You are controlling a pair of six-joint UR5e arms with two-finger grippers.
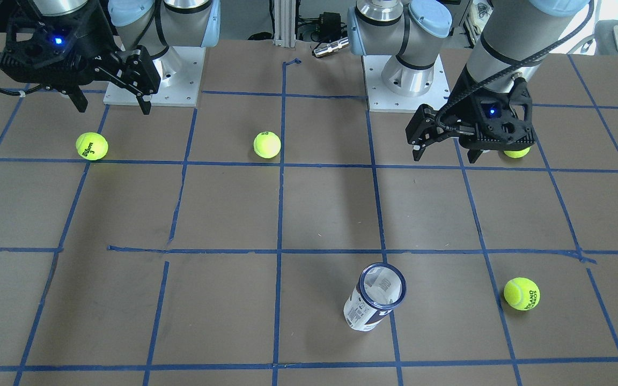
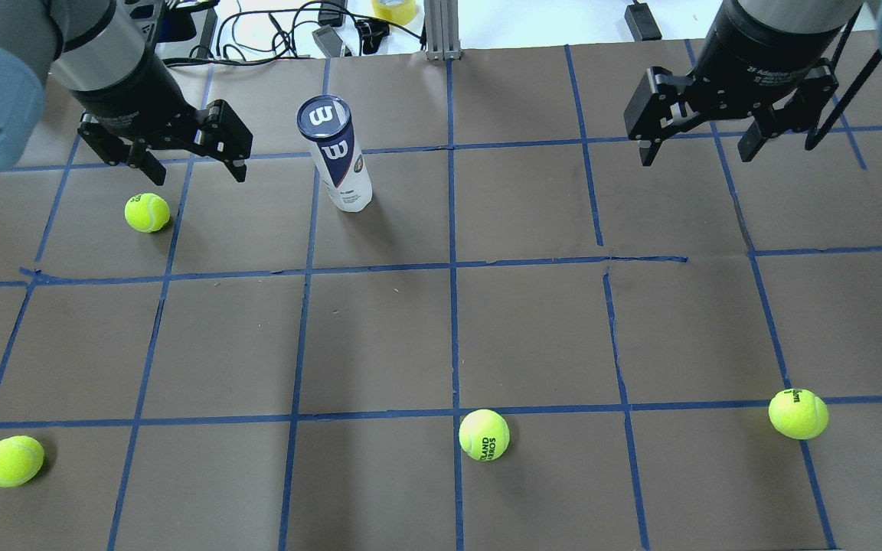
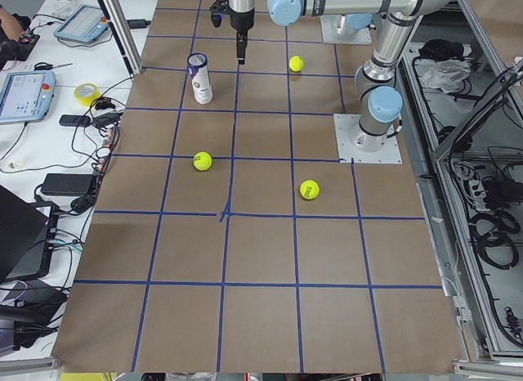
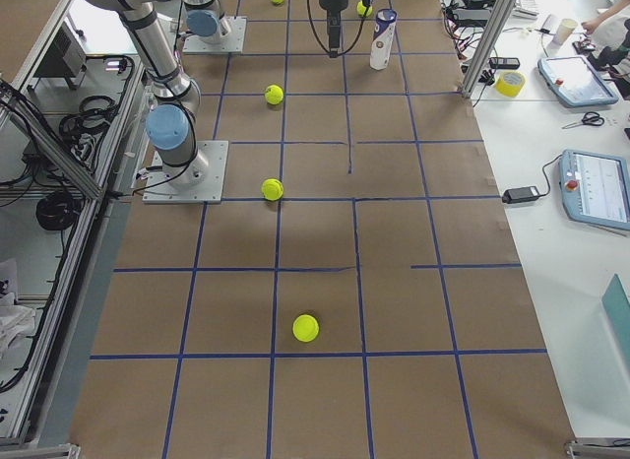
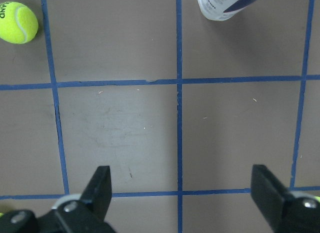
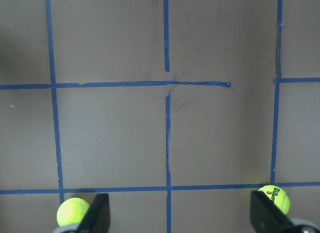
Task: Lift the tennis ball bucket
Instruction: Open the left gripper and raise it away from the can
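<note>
The tennis ball bucket (image 2: 338, 157), a slim clear can with a white label and a navy band with a white W, stands upright on the far side of the table. It also shows in the front view (image 1: 373, 300) and at the top edge of the left wrist view (image 5: 225, 5). My left gripper (image 2: 200, 177) is open and empty. It hovers above the table to the left of the bucket, apart from it. My right gripper (image 2: 695, 158) is open and empty, far to the bucket's right. No balls show inside the bucket.
Several loose yellow-green tennis balls lie on the brown, blue-taped table. One (image 2: 147, 212) is just below my left gripper, one (image 2: 13, 461) at the near left, one (image 2: 484, 435) near the middle and one (image 2: 798, 413) at the near right. Cables lie past the far edge.
</note>
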